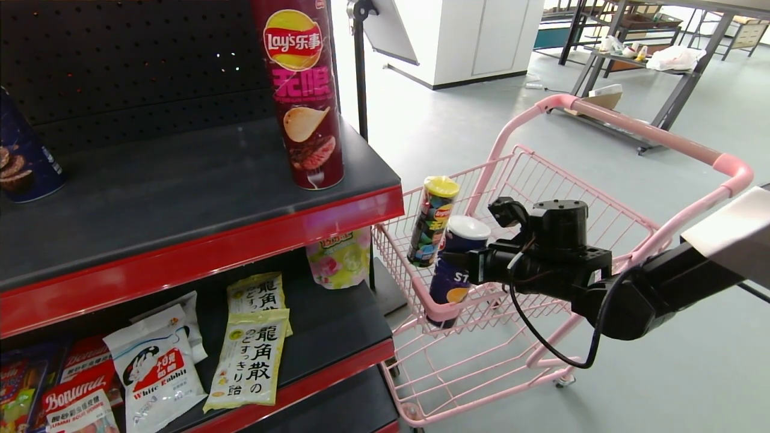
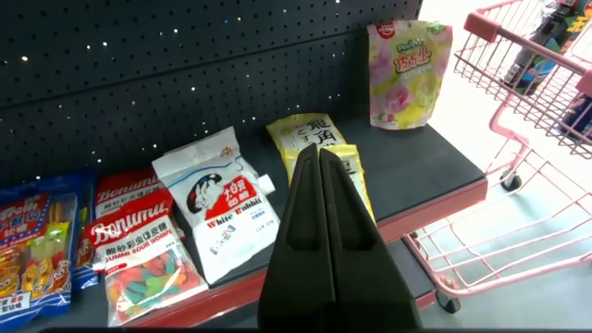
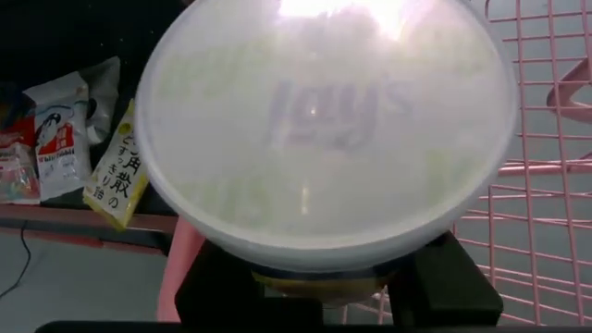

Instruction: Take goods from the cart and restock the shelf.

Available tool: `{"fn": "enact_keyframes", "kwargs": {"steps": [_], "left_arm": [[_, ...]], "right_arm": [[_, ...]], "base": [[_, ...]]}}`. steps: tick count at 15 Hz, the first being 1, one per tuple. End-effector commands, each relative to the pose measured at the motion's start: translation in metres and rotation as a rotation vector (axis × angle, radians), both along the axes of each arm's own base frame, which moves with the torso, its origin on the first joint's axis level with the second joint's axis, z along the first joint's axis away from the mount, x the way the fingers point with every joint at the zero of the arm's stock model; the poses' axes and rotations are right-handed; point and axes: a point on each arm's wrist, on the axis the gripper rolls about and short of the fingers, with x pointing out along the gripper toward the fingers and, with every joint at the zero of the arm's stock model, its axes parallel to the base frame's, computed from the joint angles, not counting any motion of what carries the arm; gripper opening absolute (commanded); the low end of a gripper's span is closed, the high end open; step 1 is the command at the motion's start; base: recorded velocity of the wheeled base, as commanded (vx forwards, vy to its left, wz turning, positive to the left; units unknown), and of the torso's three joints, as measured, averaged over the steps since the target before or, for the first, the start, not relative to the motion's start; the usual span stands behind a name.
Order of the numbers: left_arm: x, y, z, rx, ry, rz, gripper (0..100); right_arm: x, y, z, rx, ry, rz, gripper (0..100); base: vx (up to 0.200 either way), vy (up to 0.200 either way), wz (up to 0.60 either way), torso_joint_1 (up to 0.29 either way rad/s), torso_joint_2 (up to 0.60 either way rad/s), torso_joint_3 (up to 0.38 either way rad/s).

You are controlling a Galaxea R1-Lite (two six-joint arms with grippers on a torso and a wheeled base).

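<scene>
One dark-blue chip can [image 1: 446,288], white-lidded, stands upright in the pink cart [image 1: 637,128] at five o'clock of a yellow-lidded can [image 1: 434,219], with the right gripper [image 1: 466,264] clamped around it. The left gripper [image 2: 319,162], fingers pressed together and empty, is held in front of the lower shelf [image 2: 435,162].

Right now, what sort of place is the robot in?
Likely a mock shop in a lab: red-edged shelf with snack bags, pink cart holding chip cans, workbenches behind.

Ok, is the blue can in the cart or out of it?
In. The blue can has its bottom below the pink cart rim, behind the wires, with the right gripper holding it.
</scene>
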Motion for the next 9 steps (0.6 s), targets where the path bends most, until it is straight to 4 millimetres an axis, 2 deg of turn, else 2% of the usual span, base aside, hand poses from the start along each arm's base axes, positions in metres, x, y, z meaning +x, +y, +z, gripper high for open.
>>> {"fn": "enact_keyframes", "kwargs": {"steps": [1, 6, 8, 9], "left_arm": [[0.000, 0.000, 0.000, 0.000, 0.001, 0.000, 0], [0.000, 0.000, 0.000, 0.000, 0.001, 0.001, 0], [0.000, 0.000, 0.000, -0.001, 0.001, 0.000, 0], [0.000, 0.000, 0.000, -0.001, 0.001, 0.001, 0]], "right_arm": [[-0.014, -0.010, 0.040, 0.026, -0.094, -0.011, 0], [-0.056, -0.034, 0.152, 0.064, -0.320, -0.023, 0], [-0.076, -0.047, 0.173, 0.043, -0.367, -0.041, 0], [-0.102, -0.061, 0.177, -0.036, -0.361, -0.093, 0]], "base": [[0.000, 0.000, 0.00, 0.000, 0.00, 0.000], [0.000, 0.000, 0.00, 0.000, 0.00, 0.000], [0.000, 0.000, 0.00, 0.000, 0.00, 0.000], [0.000, 0.000, 0.00, 0.000, 0.00, 0.000]]}}
